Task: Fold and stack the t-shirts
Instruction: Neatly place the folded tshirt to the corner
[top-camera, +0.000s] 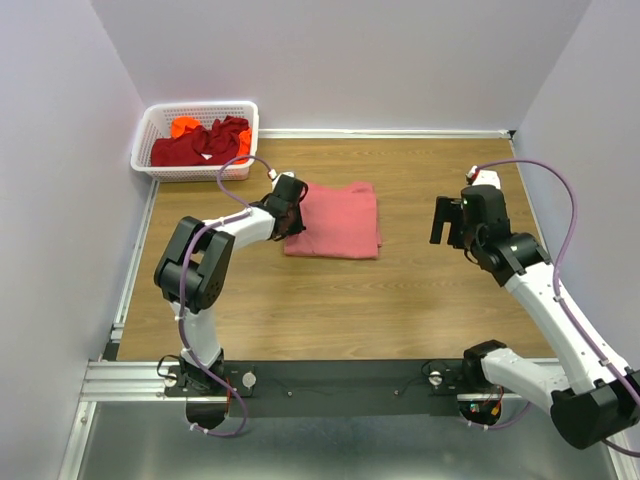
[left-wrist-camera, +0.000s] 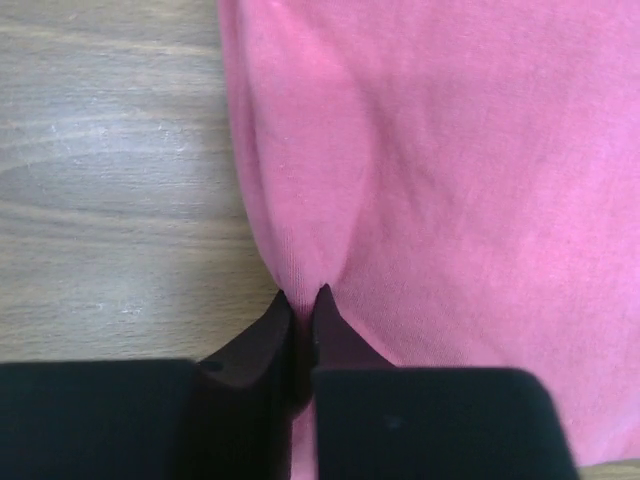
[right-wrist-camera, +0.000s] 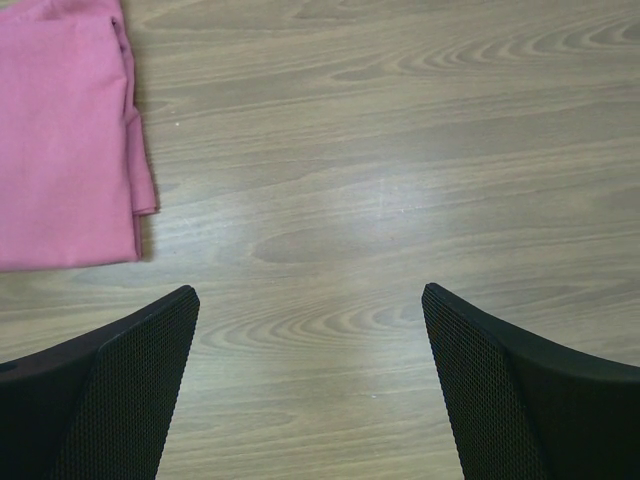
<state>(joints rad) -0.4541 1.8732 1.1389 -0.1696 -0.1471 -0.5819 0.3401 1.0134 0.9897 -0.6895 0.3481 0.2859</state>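
The job is sitting at roughly its first third, by my reading. The salmon-pink t-shirt (top-camera: 333, 220) is lying folded into a flat, layered rectangle near the middle of the wooden table (top-camera: 400, 300), slightly toward the far side. The dark red t-shirt (top-camera: 205, 147) and the bright orange t-shirt (top-camera: 184, 126) are waiting crumpled together in the white basket (top-camera: 145, 145) at the far left corner, neither folded nor stacked. The left gripper (left-wrist-camera: 303, 295) is pressing its fingers nearly together on the pink shirt's left edge, pinching a small ridge of cloth that is puckering away from the grip. The right gripper (right-wrist-camera: 310, 300) is hanging wide open over bare wood, well apart from the shirt's right edge and holding nothing. The pink fabric is looking soft and matte, mostly smooth, with its folded layers sitting slightly uneven along the right edge — a lower layer is peeking out there. Whether this pinch is leading to one more fold or only a shift of the bundle, I am not able to tell — either way, two shirts are remaining.
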